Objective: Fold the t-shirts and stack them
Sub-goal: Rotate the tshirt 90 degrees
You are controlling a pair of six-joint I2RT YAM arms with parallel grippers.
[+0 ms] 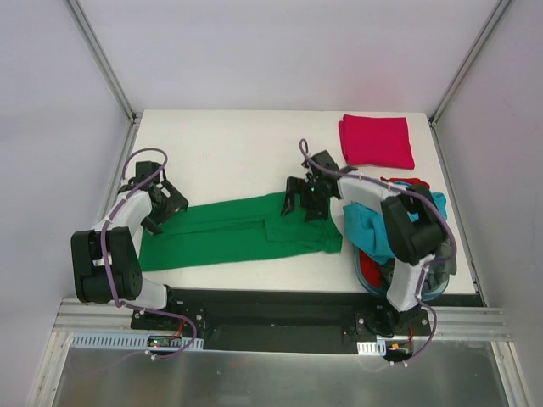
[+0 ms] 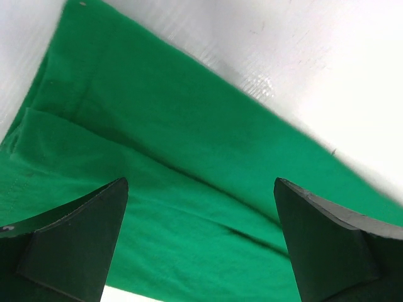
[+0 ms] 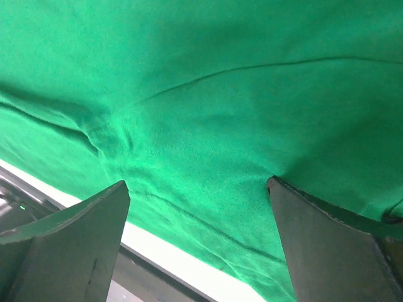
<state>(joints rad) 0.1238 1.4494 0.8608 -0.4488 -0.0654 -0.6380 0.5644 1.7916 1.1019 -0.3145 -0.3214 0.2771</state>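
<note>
A bright green t-shirt (image 1: 242,231) lies folded into a long strip across the near half of the table. My left gripper (image 1: 163,203) is open over its left end; green cloth (image 2: 189,189) shows between the fingers. My right gripper (image 1: 304,202) is open over its right part, with one fingertip (image 3: 277,189) touching the cloth (image 3: 208,113). A folded crimson-pink t-shirt (image 1: 376,142) lies at the far right. A teal t-shirt (image 1: 371,227), a red one (image 1: 409,182) and a dark grey one (image 1: 443,259) hang out of the tub.
A round blue tub (image 1: 372,278) stands at the near right, by the right arm's base. The table's near edge (image 3: 157,251) shows under the right gripper. White walls and metal frame posts surround the table.
</note>
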